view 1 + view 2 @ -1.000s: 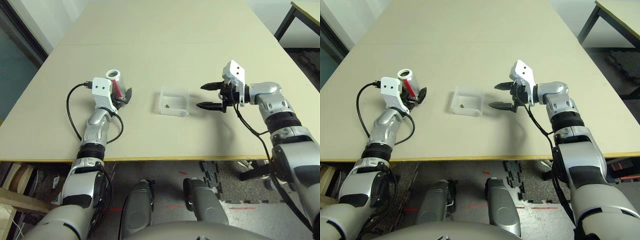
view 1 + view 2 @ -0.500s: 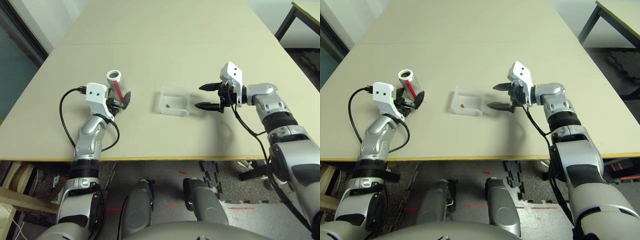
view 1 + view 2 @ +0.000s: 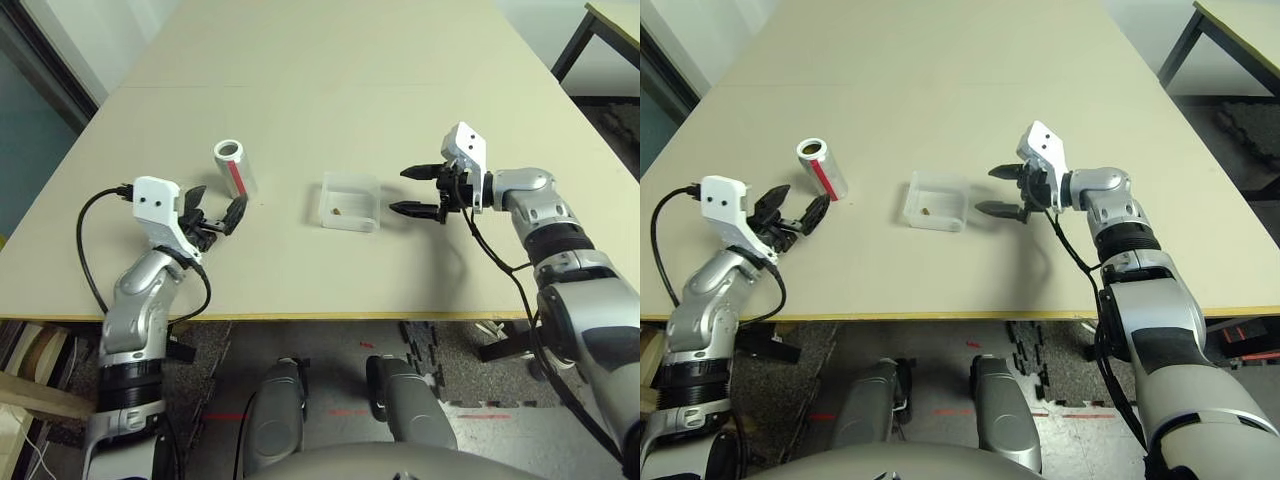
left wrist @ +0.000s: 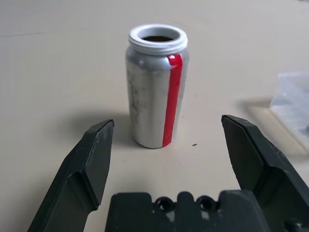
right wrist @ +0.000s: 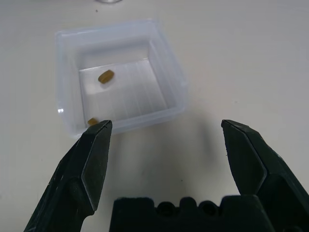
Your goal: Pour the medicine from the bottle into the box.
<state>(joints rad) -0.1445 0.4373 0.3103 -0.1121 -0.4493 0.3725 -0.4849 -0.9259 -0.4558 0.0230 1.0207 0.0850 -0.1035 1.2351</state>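
The bottle (image 3: 233,167), white-grey with a red stripe, stands upright and uncapped on the table, its mouth open upward (image 4: 158,38). My left gripper (image 3: 218,200) is open just short of it on the near-left side, touching nothing. The clear box (image 3: 349,201) lies at the table's middle. Two brownish-yellow pills of medicine rest in it, one mid-floor (image 5: 106,76) and one against a wall (image 5: 92,122). My right gripper (image 3: 398,191) hovers open just right of the box, holding nothing.
The beige table (image 3: 330,90) stretches far back with free room behind the bottle and box. Its front edge (image 3: 330,318) runs close below both grippers. A black cable (image 3: 92,255) loops from my left wrist. Another table's corner (image 3: 612,18) stands at the far right.
My left gripper has drawn back toward the near-left. The bottle stands on the table. The right gripper has barely moved.
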